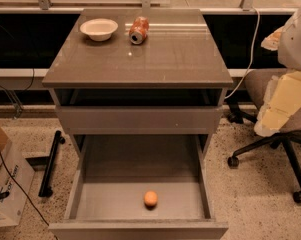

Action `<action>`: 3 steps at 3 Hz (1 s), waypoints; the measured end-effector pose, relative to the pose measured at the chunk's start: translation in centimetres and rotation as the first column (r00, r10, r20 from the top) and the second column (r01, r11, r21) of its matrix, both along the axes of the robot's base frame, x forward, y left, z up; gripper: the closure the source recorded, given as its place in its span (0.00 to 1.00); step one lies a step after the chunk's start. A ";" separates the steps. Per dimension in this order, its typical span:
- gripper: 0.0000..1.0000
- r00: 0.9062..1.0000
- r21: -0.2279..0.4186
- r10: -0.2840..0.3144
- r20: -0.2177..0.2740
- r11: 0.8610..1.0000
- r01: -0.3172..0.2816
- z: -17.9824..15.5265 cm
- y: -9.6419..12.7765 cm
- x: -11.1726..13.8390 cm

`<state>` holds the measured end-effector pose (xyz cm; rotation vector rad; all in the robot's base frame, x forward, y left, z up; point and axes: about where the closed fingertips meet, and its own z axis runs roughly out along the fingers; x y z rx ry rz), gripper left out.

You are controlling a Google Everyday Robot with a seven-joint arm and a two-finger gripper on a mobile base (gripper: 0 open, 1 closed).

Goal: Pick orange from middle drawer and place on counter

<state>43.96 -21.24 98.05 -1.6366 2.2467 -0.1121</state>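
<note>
The orange [150,198] lies on the floor of the open middle drawer [90,201], near its front wall and about at mid-width. The counter [160,59] is the glossy grey-brown top of the cabinet above it. My arm's white and cream parts hang at the right edge of the view, and my gripper [276,115] is at their lower end, beside the cabinet's right side. It is well above and to the right of the orange, with nothing seen in it.
A white bowl [99,29] and a tipped orange-red soda can [138,30] sit at the back of the counter. An office chair [275,134] stands to the right, behind my arm. A cardboard box [5,184] and cables lie on the floor at the left.
</note>
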 end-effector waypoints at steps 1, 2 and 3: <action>0.00 1.000 0.066 0.027 -0.003 0.997 -0.026 -2.1 3.0 0.2; 0.00 0.999 0.180 0.046 -0.026 0.983 -0.041 -6.7 6.1 0.6; 0.00 0.997 0.251 0.060 -0.054 0.967 -0.045 -12.0 7.6 1.4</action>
